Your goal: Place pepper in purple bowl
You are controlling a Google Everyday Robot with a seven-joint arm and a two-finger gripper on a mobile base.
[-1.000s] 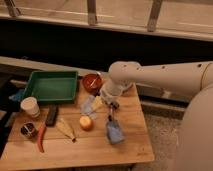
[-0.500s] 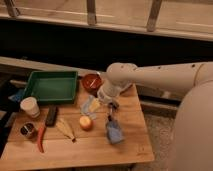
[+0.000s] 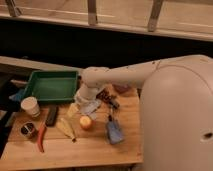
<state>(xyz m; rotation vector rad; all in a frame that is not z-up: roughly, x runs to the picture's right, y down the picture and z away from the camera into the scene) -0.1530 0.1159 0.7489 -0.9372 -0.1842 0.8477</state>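
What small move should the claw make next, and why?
Probably swing the open claw over to the pepper. The pepper lies ungrasped next to the black remote, while the claw hangs empty farther along the table, near the round yellow-orange fruit.

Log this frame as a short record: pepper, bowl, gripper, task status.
pepper: lying on the table, front left, near the remote
purple bowl: apparently at the back, largely hidden under the arm
gripper: open, empty, over the table's middle, apart from the pepper
status: pepper not yet picked up
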